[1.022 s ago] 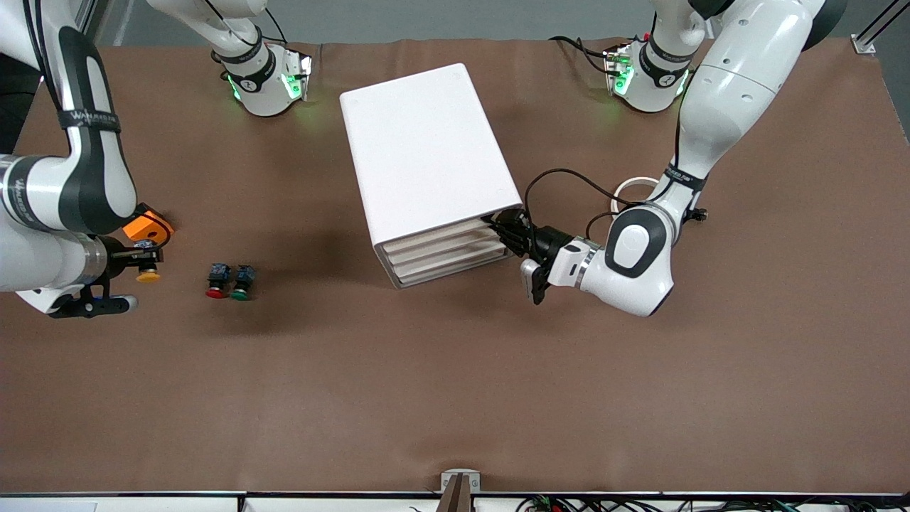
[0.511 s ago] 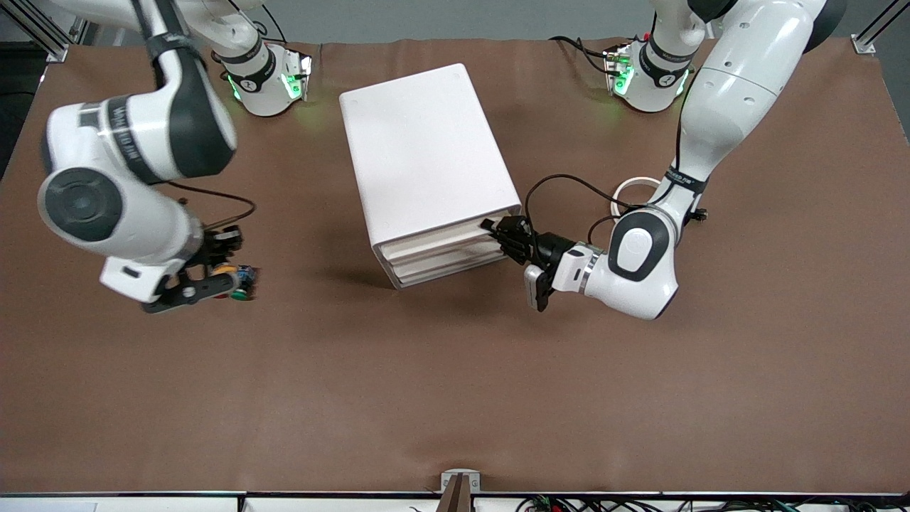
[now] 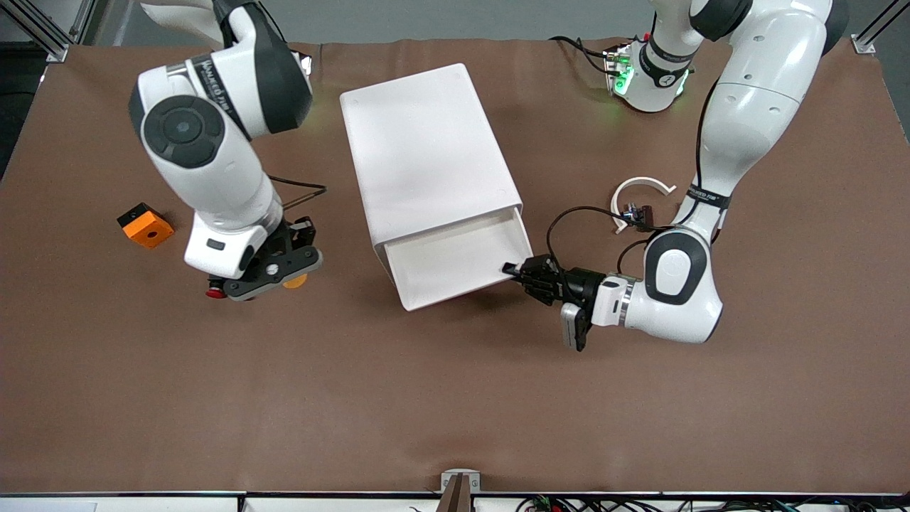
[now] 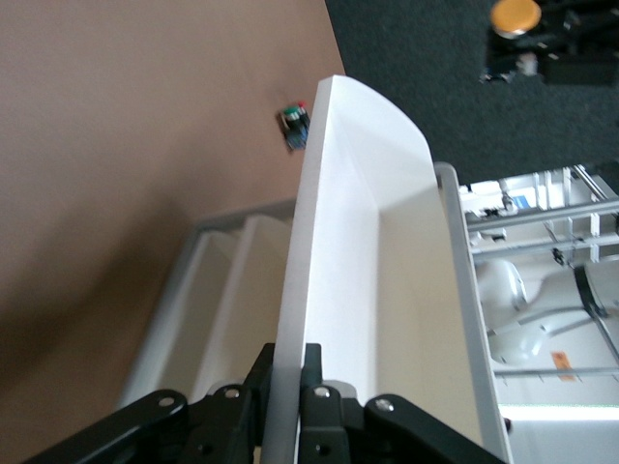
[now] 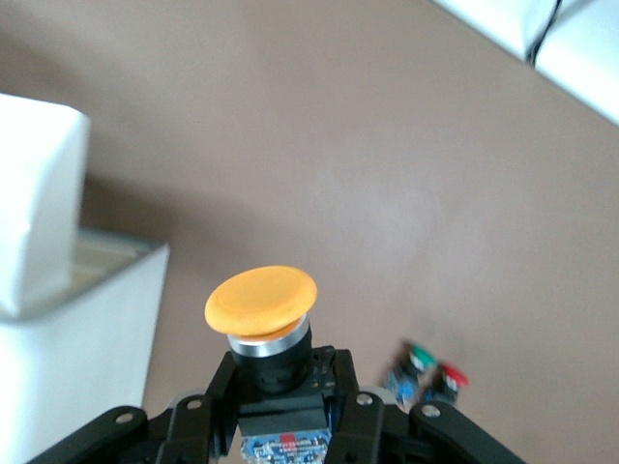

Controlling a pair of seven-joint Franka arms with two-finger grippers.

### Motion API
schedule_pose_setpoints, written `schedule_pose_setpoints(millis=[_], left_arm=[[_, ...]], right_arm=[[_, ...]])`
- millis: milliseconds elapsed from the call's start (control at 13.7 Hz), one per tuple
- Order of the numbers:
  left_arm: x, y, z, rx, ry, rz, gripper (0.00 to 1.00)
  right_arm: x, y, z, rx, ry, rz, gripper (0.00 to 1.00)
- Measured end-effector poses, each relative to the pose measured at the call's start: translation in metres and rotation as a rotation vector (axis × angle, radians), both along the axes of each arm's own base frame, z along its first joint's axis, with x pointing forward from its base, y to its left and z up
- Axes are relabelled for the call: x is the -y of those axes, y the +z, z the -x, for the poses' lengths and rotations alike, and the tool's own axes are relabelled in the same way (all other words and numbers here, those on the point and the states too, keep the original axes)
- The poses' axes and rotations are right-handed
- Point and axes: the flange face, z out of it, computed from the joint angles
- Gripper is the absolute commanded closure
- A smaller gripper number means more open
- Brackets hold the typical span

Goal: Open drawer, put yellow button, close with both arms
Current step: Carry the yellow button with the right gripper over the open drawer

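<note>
The left gripper [image 3: 513, 271] is clamping the open drawer [image 3: 455, 262] front, while the right gripper [image 3: 284, 267] is holding the yellow button [image 5: 261, 302] over the tabletop [image 3: 455, 398].

The uppermost shallow white plastic drawer [image 3: 462, 259] of the boxy white cabinet [image 3: 426, 153], closed a second ago, now stands pulled out, its front edge pinched by the left tool [image 3: 513, 270]. The right tool [image 3: 284, 274], gripping the small yellow-capped push-button [image 3: 295, 282], has travelled from beside the orange square block [image 3: 146, 225] toward the cabinet.
</note>
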Motion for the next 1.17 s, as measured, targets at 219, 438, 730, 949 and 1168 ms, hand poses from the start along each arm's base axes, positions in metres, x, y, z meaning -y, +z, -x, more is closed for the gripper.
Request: schedule_pose_setpoints(millis=[219,438,730,949,1168], left_arm=[[-0.003,-0.001,-0.015,0.025,0.044,0.006,0.99],[-0.001,0.0,-0.023,0.047,0.084,0.003,0.94],[-0.005,0.002,-0.033,0.08,0.146,-0.023,0.0],[-0.008,-0.002,-0.038,0.108,0.191,-0.05,0.0],[-0.013,-0.005,-0.042,0.121,0.214,-0.068,0.0]], right_arm=[[-0.04,0.003,-0.005,0.14,0.067,-0.075,1.0],[-0.093,-0.001,-0.003,0.195,0.138,-0.113,1.0],[-0.135,-0.019,-0.009,0.227,0.183,-0.139,1.0],[-0.162,-0.042,-0.002,0.207,0.219,-0.149,1.0],[-0.175,-0.05,0.005,0.19,0.288,-0.148,1.0]])
